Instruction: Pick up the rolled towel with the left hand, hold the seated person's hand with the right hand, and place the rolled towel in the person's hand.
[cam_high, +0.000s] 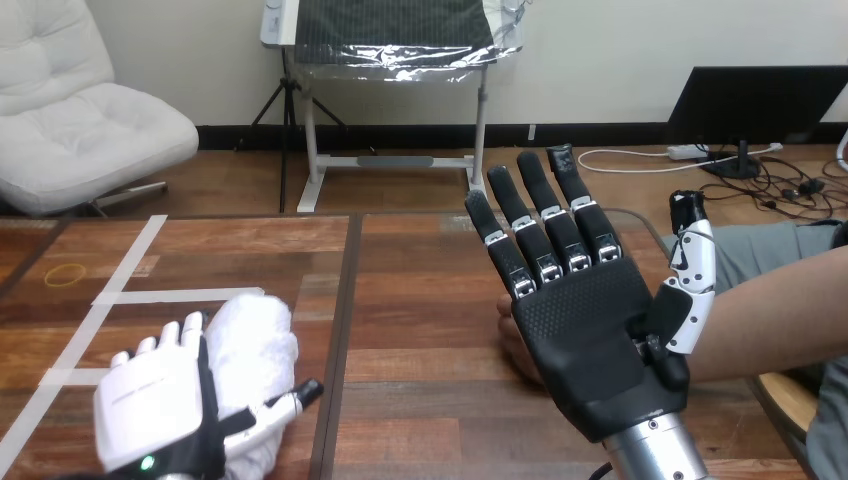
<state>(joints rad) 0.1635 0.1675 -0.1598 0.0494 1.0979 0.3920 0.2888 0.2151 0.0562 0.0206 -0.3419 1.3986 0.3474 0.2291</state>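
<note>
The towel (258, 335) is seen at the near left of the surface (420, 300), not yet clamped by the fingers and thumb of the left robot hand (150, 400). The pick-up is judged to be in hand. The right robot hand (590, 330) is held open, fingers straight, before the person's hand (512, 340). A grip and a lift are needed next, then a clasp. The towel's long axis is pointed away from the robot.
</note>
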